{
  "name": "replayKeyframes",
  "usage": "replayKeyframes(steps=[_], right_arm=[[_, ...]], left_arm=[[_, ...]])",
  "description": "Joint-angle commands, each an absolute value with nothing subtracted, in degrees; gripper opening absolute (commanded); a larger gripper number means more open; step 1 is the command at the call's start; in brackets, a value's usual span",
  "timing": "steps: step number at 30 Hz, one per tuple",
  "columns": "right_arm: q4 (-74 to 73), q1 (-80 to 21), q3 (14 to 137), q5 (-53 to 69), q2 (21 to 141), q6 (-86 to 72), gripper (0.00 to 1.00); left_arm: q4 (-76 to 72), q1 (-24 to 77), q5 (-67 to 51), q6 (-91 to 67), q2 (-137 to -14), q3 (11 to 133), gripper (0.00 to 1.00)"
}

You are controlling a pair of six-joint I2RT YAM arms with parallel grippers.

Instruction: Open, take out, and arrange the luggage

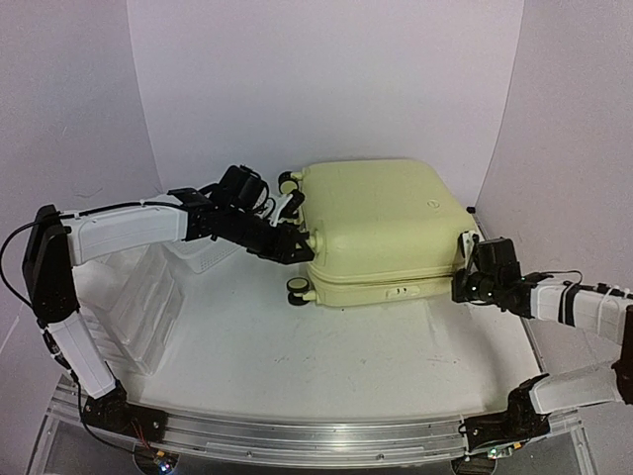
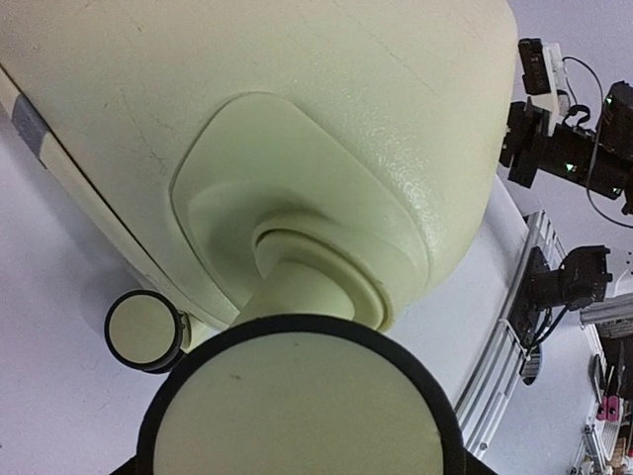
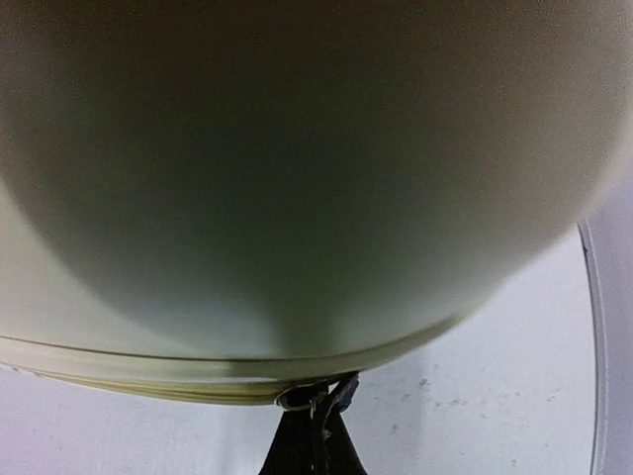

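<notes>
The luggage (image 1: 381, 223) is a pale yellow hard-shell suitcase lying flat and closed at the back middle of the table. My left gripper (image 1: 302, 244) is at its left end, closed around a caster wheel (image 2: 297, 396) that fills the left wrist view below the shell (image 2: 297, 119). Another wheel (image 2: 143, 332) sits beside it. My right gripper (image 1: 463, 285) is at the near right corner. In the right wrist view its fingers (image 3: 318, 435) are pinched together on the metal zipper pull (image 3: 302, 399) at the seam under the shell (image 3: 297, 178).
A white mesh basket (image 1: 213, 252) lies behind the left arm. A clear plastic drawer organizer (image 1: 148, 307) lies at the left. White walls close in the back and sides. A metal rail (image 1: 316, 440) runs along the near edge.
</notes>
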State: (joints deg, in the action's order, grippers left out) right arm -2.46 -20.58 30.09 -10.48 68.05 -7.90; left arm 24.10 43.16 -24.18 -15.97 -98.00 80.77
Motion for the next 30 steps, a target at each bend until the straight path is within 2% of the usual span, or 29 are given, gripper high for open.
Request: replayKeyframes(steps=[1, 6, 10, 12, 18, 23, 28, 30], right_arm=[[-10.5, -11.4, 31.8, -4.2, 63.3, -0.7, 0.0], [-10.1, -1.5, 31.7, -2.5, 60.2, -1.4, 0.0], [-1.1, 4.5, 31.2, 11.9, 63.3, 2.9, 0.0], [-0.4, 5.0, 32.6, 13.4, 65.5, 3.1, 0.0], [5.5, 5.2, 32.9, 24.4, 67.8, 12.6, 0.0], [7.3, 4.2, 30.6, 41.4, 63.3, 8.7, 0.0], [-2.5, -7.2, 27.0, 34.6, 49.5, 6.5, 0.0], [-4.9, -10.0, 26.3, 35.8, 45.4, 4.1, 0.0]], left_arm=[[25.2, 41.6, -17.3, -15.9, -90.5, 79.5, 0.0], [25.4, 41.4, -14.2, -15.3, -88.8, 76.6, 0.0], [25.5, 41.4, -14.0, -14.8, -87.2, 73.6, 0.0], [25.7, 41.4, -13.8, -14.3, -86.3, 72.3, 0.0], [26.7, 41.3, -11.7, -12.2, -83.2, 69.0, 0.0], [27.9, 41.2, -9.7, -10.2, -83.4, 69.5, 0.0], [28.9, 41.1, -6.8, -8.3, -85.1, 70.7, 0.0], [29.8, 41.0, -4.8, -7.2, -84.9, 70.8, 0.0]])
